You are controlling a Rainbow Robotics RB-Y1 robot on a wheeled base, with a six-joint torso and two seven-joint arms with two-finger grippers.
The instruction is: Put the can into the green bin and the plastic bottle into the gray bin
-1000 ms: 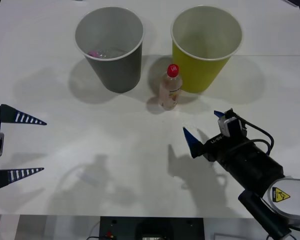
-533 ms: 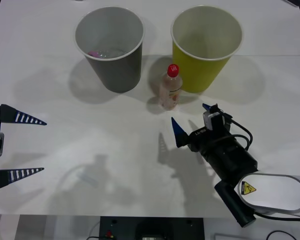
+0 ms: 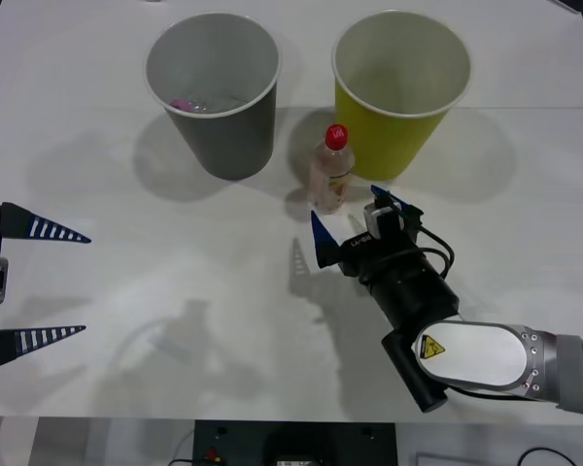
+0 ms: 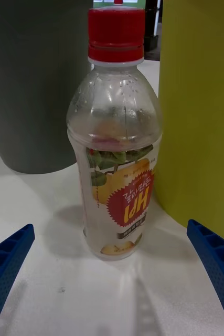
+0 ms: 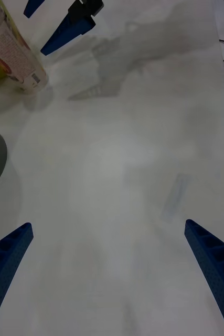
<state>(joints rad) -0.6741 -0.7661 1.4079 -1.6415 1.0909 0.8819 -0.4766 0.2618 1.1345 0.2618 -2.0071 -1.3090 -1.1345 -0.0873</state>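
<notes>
We saw the plastic bottle upright, red cap up, on the white table, just ahead of the right gripper, whose fingers were spread and not touching it. It stood between the gray bin and the green bin. The left gripper sat open, well apart.

Bottle and two bins on the table

The plastic bottle, clear, red-capped and upright, is seen just ahead of the spread right gripper; beyond it are set the gray bin and the green bin, both upright.
</notes>
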